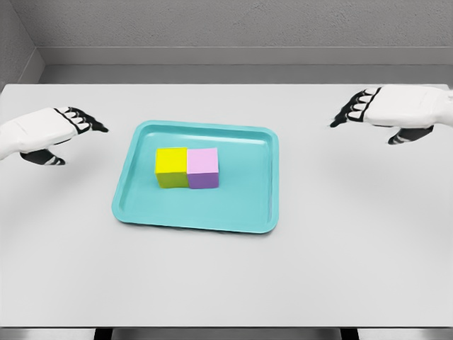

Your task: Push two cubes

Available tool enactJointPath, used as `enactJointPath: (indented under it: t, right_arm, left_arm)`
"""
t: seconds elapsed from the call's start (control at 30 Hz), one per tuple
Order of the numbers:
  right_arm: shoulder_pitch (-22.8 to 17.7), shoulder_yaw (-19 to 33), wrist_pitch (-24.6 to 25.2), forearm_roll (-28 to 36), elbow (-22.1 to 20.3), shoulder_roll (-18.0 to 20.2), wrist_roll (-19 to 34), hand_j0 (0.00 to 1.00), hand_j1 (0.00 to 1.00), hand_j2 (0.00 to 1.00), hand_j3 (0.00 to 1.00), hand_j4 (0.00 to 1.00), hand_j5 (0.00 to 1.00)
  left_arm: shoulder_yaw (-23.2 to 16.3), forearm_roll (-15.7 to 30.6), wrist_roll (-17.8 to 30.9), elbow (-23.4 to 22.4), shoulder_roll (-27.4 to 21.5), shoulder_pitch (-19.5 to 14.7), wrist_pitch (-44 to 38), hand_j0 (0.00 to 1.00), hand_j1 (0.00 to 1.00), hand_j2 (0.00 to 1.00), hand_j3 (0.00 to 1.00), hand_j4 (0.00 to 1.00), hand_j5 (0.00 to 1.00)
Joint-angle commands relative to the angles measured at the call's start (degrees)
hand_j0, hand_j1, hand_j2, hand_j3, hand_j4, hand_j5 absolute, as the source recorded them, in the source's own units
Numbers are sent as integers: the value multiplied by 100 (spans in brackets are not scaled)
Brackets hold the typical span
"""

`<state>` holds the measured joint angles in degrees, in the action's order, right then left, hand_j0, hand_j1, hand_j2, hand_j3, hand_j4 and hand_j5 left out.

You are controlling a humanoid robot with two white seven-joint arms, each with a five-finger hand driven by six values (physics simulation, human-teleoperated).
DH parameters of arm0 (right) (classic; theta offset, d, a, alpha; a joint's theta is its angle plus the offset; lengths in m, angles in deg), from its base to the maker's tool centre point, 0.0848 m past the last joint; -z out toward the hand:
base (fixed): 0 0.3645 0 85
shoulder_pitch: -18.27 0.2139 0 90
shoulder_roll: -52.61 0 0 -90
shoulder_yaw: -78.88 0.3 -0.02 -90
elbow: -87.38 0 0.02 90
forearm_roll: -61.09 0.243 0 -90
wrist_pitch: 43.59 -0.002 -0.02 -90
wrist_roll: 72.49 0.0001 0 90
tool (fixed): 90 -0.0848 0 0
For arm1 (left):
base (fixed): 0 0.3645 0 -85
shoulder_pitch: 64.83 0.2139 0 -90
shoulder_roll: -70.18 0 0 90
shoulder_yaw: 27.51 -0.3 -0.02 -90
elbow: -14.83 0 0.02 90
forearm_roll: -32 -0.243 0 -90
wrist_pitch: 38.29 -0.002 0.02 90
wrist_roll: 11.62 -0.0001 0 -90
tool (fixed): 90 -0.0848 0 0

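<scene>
Nearest the camera runs the front edge of the white counter (226,283), its pale top reaching back to a grey wall. On it, a little left of centre, lies a teal tray (233,209) with a raised rim and rounded corners. Two cubes sit inside the tray, toward its left half and nearer its far rim: the yellow cube (171,167) on the left and the purple cube (203,168) on the right, side faces touching so they form one block. The left robot hand (53,134) hovers over the counter left of the tray and apart from it, fingers extended and loosely spread, holding nothing. The right robot hand (386,113) hangs beyond the tray's far right corner, well clear, fingers likewise relaxed and empty.
</scene>
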<state>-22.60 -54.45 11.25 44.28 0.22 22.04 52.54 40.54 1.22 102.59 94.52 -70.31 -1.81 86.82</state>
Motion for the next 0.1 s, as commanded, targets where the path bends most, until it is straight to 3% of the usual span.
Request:
enactJointPath:
  t: [0.0,0.07]
  right_arm:
    - [0,70,16,143,24,175,-3,100,100,100,100,100,100]
    - [-9,70,16,143,23,157,-3,100,100,100,100,100,100]
  left_arm:
    - [-3,54,-4,-59,-57,-9,-11,100,100,100,100,100,100]
    - [6,63,-4,-59,-65,-9,-11,100,100,100,100,100,100]
